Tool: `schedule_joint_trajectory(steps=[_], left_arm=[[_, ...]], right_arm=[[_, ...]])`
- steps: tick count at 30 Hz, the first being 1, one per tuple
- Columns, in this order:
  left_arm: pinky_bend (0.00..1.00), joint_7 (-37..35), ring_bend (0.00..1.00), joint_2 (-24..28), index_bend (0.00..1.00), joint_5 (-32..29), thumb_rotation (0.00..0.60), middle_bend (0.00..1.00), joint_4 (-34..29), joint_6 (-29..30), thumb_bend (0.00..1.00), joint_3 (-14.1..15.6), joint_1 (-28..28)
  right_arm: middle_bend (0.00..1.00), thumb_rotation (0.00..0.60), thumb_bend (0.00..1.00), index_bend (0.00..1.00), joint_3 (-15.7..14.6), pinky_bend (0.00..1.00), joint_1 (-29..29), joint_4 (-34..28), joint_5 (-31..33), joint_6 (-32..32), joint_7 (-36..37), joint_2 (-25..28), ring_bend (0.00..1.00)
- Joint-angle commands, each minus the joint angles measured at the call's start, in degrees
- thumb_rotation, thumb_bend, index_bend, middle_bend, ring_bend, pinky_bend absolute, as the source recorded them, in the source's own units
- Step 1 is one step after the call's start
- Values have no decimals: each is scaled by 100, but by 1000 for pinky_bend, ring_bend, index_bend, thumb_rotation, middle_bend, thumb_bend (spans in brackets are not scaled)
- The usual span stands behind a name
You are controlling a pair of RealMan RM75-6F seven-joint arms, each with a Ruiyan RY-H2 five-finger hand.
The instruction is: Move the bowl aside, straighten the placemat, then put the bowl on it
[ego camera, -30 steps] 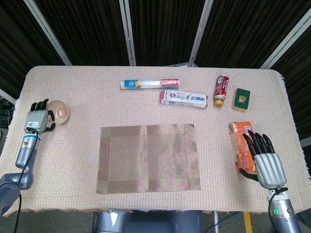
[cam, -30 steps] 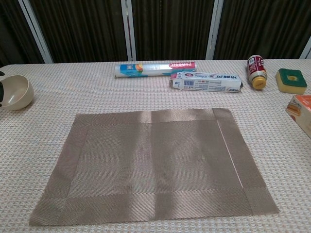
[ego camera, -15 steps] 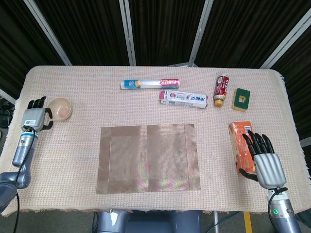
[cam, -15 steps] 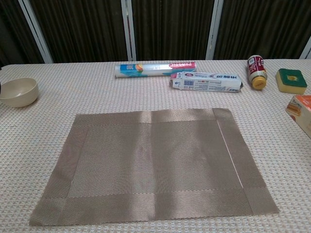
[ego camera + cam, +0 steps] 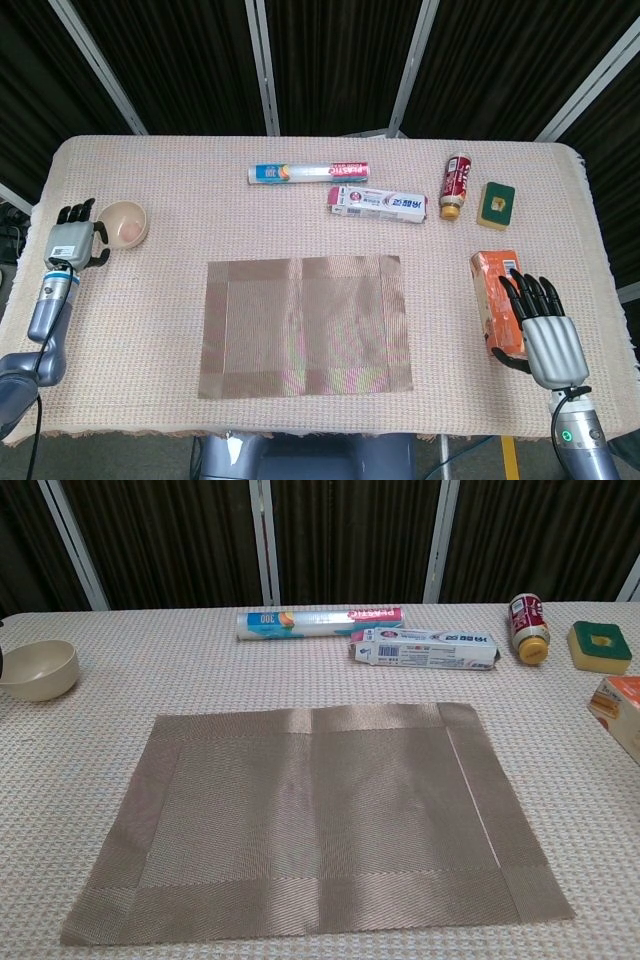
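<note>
Parking the bowl (image 5: pixel 124 222) just beside my empty, loosely spread left hand (image 5: pixel 73 243) freed the placemat (image 5: pixel 305 325); the right hand (image 5: pixel 540 330) lay open, idle.

Bowl (image 5: pixel 125 222) left of placemat (image 5: pixel 306 326), apart

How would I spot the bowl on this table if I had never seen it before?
Start at the big brown placemat in the middle of the table, then look to the far left edge. The bowl sits upright there, just beside the left robot hand. It is the only round, cream, open dish; everything else is boxes, a tube, a bottle or a sponge.
</note>
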Motion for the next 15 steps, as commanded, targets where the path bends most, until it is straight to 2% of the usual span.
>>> schedule_joint_trajectory(steps=[1, 6, 10, 15], left_arm=[[0, 1, 0, -42, 524, -27, 600, 0, 71, -58, 384, -23, -21], [0, -21, 0, -126, 525, -25, 600, 0, 222, -144, 395, -30, -42], [0, -78, 0, -160, 548, -2, 600, 0, 287, -188, 472, -26, -46], [0, -122, 0, -174, 588, 61, 600, 0, 322, -164, 499, -5, -47]], right_arm=[[0, 600, 0, 0, 4, 0, 1, 1, 9, -3, -5, -3, 0], [0, 600, 0, 0, 6, 0, 11, 14, 31, -28, -17, -14, 0], [0, 600, 0, 0, 7, 0, 14, 18, 37, -33, -21, -17, 0], [0, 600, 0, 0, 2, 0, 12, 24, 36, -32, -16, -16, 0]])
